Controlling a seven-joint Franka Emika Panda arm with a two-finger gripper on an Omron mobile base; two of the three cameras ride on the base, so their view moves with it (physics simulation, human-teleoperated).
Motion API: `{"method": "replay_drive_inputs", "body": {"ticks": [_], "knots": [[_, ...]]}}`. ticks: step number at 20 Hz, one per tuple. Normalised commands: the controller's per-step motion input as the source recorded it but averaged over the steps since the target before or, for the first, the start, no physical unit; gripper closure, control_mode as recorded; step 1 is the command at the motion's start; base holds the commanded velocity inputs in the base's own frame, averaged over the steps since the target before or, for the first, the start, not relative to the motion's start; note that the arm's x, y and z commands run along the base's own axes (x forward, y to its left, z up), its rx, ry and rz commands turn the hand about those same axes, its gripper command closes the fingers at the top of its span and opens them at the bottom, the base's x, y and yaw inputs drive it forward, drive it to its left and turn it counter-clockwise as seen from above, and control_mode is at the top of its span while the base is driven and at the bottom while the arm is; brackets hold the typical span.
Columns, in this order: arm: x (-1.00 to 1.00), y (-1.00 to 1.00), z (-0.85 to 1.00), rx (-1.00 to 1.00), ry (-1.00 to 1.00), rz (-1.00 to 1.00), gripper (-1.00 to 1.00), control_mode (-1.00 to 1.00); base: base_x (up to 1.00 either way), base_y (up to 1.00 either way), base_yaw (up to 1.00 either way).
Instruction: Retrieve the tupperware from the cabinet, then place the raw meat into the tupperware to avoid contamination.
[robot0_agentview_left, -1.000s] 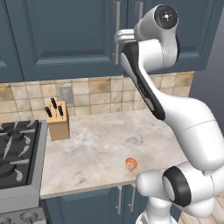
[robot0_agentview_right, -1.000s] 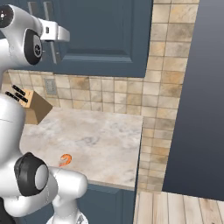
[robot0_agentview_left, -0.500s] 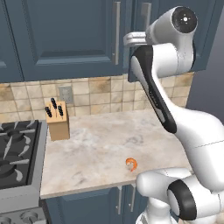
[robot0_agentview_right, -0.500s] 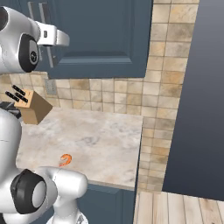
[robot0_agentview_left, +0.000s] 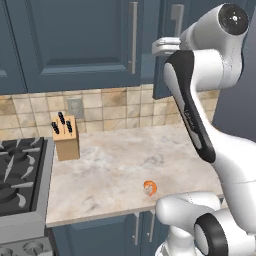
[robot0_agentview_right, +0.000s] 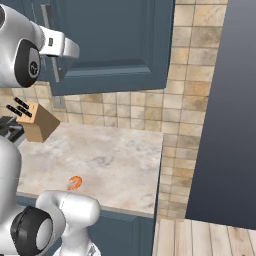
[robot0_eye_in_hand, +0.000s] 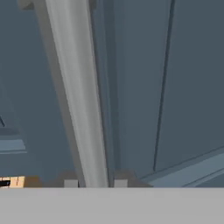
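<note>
My gripper (robot0_eye_in_hand: 95, 183) is shut on the long silver bar handle (robot0_eye_in_hand: 78, 87) of the cabinet's right door (robot0_agentview_right: 115, 40), and a fingertip (robot0_eye_in_hand: 70, 183) sits on each side of the bar. From the left base view the hand (robot0_agentview_left: 167, 46) is high up at that handle (robot0_agentview_left: 177, 14). The door stands swung a little out from the cabinet (robot0_agentview_left: 75, 45). The raw meat, a small orange shrimp (robot0_agentview_left: 150, 187) (robot0_agentview_right: 75, 182), lies near the counter's front edge below the arm. The tupperware is hidden.
A wooden knife block (robot0_agentview_left: 65, 137) (robot0_agentview_right: 37, 122) stands at the back left of the marble counter (robot0_agentview_left: 115, 165). A stove (robot0_agentview_left: 20, 180) adjoins the counter on the left. A tall dark panel (robot0_agentview_right: 225, 100) rises at the right, beyond the tiled wall.
The gripper closed on the handle and drew back toward the robot. The right cabinet door has begun to swing out with it. Shrimp and knife block stayed put.
</note>
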Motion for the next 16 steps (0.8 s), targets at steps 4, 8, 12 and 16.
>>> {"method": "replay_drive_inputs", "body": {"ticks": [4,8,12,16], "knots": [[-0.61,-0.39,0.00,0.03,0.09,0.00,1.00,-1.00,0.00,0.00,0.00],[-0.69,-0.48,0.00,0.07,0.00,0.00,1.00,-1.00,0.00,0.00,0.00],[-0.56,-0.49,-0.07,0.05,0.00,0.00,1.00,-1.00,0.00,0.00,0.00],[-0.34,-0.25,-0.05,0.01,0.00,0.00,1.00,-1.00,0.00,0.00,0.00]]}}
